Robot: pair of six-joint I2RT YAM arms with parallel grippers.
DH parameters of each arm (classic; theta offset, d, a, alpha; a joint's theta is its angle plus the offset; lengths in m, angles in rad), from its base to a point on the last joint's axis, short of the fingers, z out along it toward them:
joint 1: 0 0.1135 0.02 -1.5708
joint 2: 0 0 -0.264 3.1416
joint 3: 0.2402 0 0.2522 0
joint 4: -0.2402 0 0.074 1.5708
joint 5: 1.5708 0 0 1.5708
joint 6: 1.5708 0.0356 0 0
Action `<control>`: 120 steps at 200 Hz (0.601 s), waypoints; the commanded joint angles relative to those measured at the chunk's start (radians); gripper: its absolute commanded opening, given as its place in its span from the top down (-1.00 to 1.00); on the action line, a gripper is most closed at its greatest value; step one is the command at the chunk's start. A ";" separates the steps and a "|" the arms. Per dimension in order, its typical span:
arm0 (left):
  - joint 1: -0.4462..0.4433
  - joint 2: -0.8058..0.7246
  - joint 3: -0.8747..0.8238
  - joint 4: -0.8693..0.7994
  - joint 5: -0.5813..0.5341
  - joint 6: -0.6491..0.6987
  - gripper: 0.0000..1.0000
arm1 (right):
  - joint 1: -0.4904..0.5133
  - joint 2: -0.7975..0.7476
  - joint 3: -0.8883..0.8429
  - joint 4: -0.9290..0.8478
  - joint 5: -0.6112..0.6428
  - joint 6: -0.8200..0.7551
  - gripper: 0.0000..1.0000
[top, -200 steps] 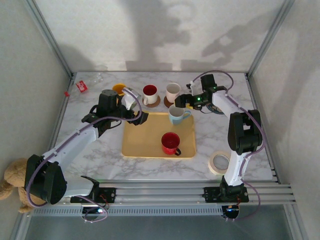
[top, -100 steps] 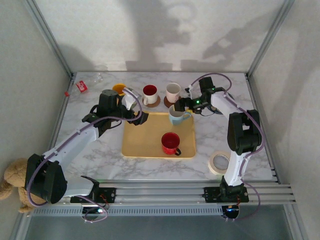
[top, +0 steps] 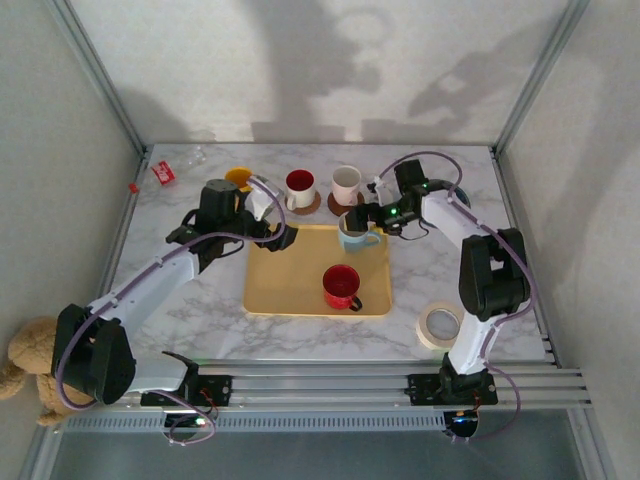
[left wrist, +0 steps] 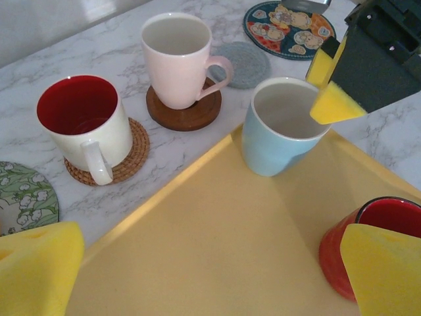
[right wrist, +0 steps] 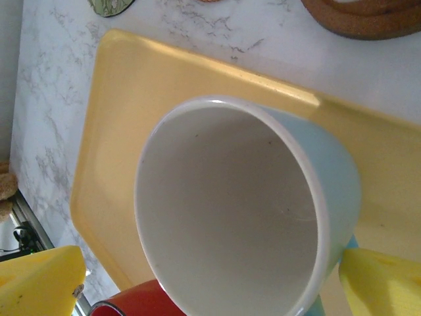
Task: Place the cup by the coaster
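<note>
Cup [top: 352, 236] is on the tray [top: 290, 290], at its 1 o'clock corner. Right gripper [top: 360, 216] hovers over it with jaws spread, no grip yet. Centre on the rim, keep the pads off the handle, come down and pinch firmly. Lift clear of the tray lip, then set it beside the grey coaster [left wrist: 245, 64], roughly 1 o'clock of the cup. Watch the pink mug [top: 345, 183]. Left gripper [top: 281, 238] idles at the tray's 11 o'clock corner, jaws spread.

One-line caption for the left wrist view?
Open right gripper poised at the light blue ceramic cup on the yellow plastic tray.
</note>
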 commanded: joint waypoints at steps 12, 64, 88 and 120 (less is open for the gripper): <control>-0.009 0.029 0.030 -0.003 0.026 0.020 -0.99 | 0.026 -0.043 -0.025 0.010 0.019 0.040 -0.98; -0.009 0.035 0.038 -0.011 0.027 0.023 -0.99 | 0.036 -0.053 -0.028 -0.019 0.041 0.055 -0.99; -0.009 0.034 0.041 -0.016 0.026 0.026 -0.99 | 0.047 -0.068 -0.044 -0.016 0.048 0.066 -0.98; -0.009 0.040 0.046 -0.016 0.027 0.028 -0.99 | 0.055 -0.091 -0.057 -0.020 0.063 0.077 -0.99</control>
